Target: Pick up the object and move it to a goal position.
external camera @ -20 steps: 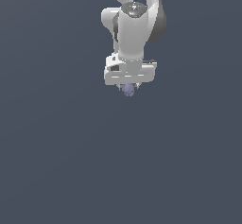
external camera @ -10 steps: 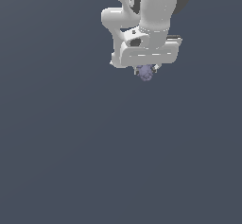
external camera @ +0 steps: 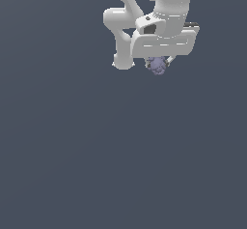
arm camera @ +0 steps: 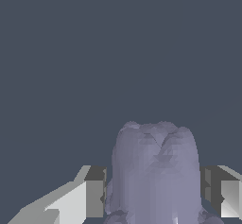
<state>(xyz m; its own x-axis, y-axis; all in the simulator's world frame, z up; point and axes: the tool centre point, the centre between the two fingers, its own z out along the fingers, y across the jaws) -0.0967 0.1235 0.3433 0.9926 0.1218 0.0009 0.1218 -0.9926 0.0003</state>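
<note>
Arm: the white Panda arm (external camera: 159,10) comes in from the top of the exterior view, wrist pointing down, its broad hand bar lying crosswise.
Gripper: the gripper (external camera: 158,64) hangs under that bar; its fingers (arm camera: 90,194) press in on both sides of the lump, clamped on it.
Object: the lavender-grey lumpy blob (external camera: 157,65) pokes out just below the hand, held between the pads; in the wrist view the blob (arm camera: 155,171) looms large.
Surroundings: plain dark grey-blue backdrop (external camera: 96,165) all around.
</note>
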